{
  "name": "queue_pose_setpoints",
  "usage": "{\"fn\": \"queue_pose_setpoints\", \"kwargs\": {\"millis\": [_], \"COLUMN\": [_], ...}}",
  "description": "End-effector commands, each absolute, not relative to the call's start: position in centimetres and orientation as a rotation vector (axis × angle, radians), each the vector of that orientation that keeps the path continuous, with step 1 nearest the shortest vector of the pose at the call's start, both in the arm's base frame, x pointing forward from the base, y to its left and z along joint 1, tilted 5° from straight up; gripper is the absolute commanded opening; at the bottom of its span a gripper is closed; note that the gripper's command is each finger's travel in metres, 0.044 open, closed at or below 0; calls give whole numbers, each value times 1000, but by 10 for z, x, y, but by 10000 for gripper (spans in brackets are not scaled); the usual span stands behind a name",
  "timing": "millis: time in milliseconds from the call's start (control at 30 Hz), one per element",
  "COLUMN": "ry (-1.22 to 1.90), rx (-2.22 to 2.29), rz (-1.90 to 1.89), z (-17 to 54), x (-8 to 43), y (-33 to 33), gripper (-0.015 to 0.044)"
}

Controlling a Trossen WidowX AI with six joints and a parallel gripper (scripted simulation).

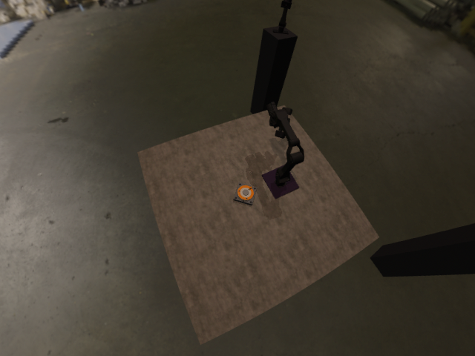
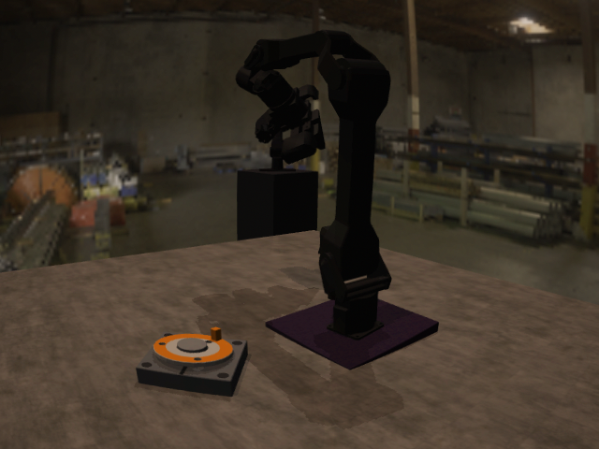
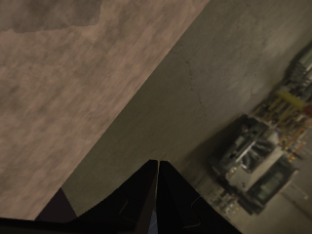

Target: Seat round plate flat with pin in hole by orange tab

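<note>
The round orange plate (image 2: 192,348) sits on the grey post (image 2: 192,344) of the dark square base (image 2: 192,367); its orange tab (image 2: 215,332) stands at the far right rim. It also shows in the top view (image 1: 245,192). The pin is too small to make out. My gripper (image 2: 263,133) is shut and empty, held high above the table near the arm's top, far from the plate. In the wrist view the closed fingers point past the table edge at the floor; the plate is out of that view.
The arm stands on a purple mat (image 2: 352,330) to the right of the base. A tall black pillar (image 1: 273,69) stands behind the table's far edge. A black beam (image 1: 425,253) lies off the right side.
</note>
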State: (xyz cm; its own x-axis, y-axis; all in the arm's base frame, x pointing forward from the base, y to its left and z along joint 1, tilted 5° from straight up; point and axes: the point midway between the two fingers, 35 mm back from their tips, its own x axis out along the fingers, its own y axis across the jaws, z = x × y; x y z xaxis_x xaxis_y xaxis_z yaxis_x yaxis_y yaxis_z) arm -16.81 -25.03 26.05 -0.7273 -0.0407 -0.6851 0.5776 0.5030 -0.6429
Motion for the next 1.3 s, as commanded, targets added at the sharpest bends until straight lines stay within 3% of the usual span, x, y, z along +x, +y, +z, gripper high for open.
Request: {"fn": "queue_pose_setpoints", "kwargs": {"millis": [0, 367, 767, 1033, 1267], "ry": [1995, 1723, 1514, 1473, 1472], "rx": [339, 149, 83, 90, 91], "rz": [-1139, -828, -336, -65, -57], "z": [240, 194, 148, 130, 128], "x": [-119, 29, 172, 208, 207], "y": [-268, -268, -169, -89, -84], "gripper": [0, 0, 0, 0, 0]}}
